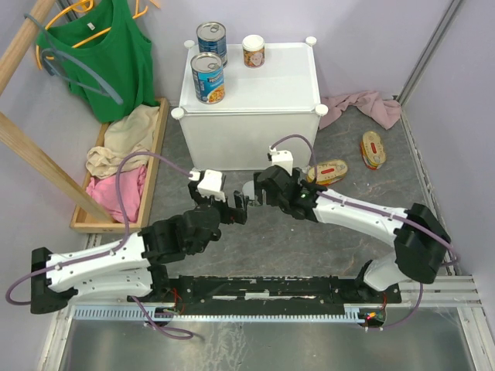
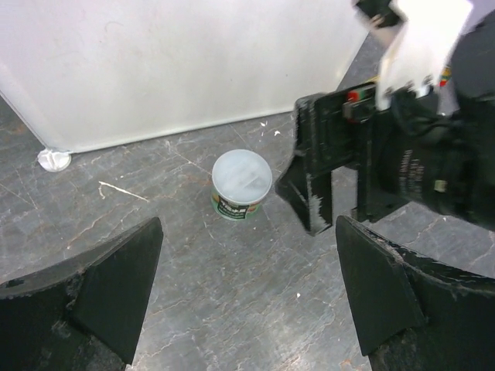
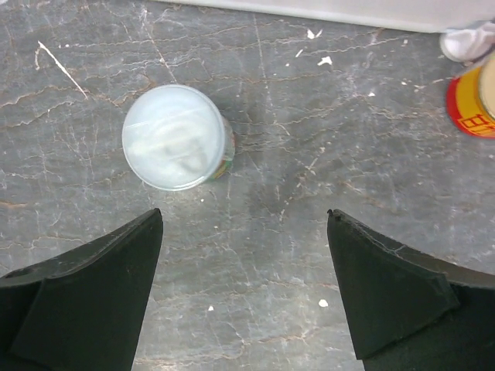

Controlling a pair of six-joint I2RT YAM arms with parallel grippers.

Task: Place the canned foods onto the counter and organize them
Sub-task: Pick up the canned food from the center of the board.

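White-lidded small can (image 3: pixel 176 137) is seen upright on the grey floor (image 3: pixel 309 255) just in front of the counter (image 1: pixel 263 89). Left gripper (image 2: pixel 249 232) and right gripper (image 3: pixel 244 216) are both held near it, jaws spread wide, nothing pinched. Two tall cans (image 1: pixel 207 77) and a second small can (image 1: pixel 253 50) are parked on top.

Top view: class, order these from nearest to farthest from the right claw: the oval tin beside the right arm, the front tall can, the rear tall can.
1. Oval tin, low down, just to the right of the right claw.
2. Front tall can, at the front-left corner of the counter.
3. Rear tall can, at its back-left corner.
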